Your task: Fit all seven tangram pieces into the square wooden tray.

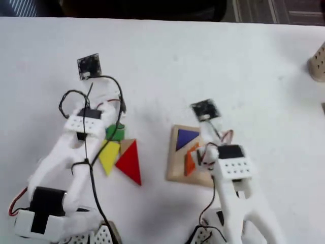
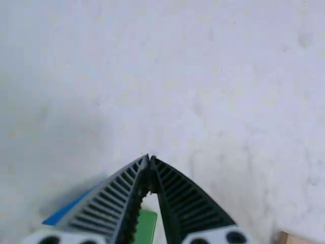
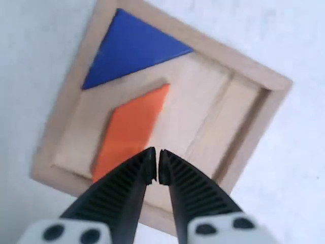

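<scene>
The square wooden tray (image 1: 175, 152) lies right of centre and holds a blue triangle (image 1: 187, 137) and an orange parallelogram (image 1: 190, 162). My right gripper (image 3: 156, 155) hangs shut and empty over the tray (image 3: 238, 127), just past the end of the orange parallelogram (image 3: 129, 127); the blue triangle (image 3: 132, 48) is in the far corner. Left of the tray lie a green piece (image 1: 116, 133), a yellow triangle (image 1: 108, 155) and a red triangle (image 1: 129, 160). My left gripper (image 2: 151, 160) is shut and empty above the green piece (image 2: 147, 226), with a light blue piece (image 2: 66, 211) beside it.
A beige perforated object (image 1: 317, 63) stands at the table's right edge. Black cables (image 1: 91, 152) trail over the left arm. Both arm bases sit at the front edge. A tray corner (image 2: 292, 238) shows in the left wrist view. Bare white table lies beyond the pieces.
</scene>
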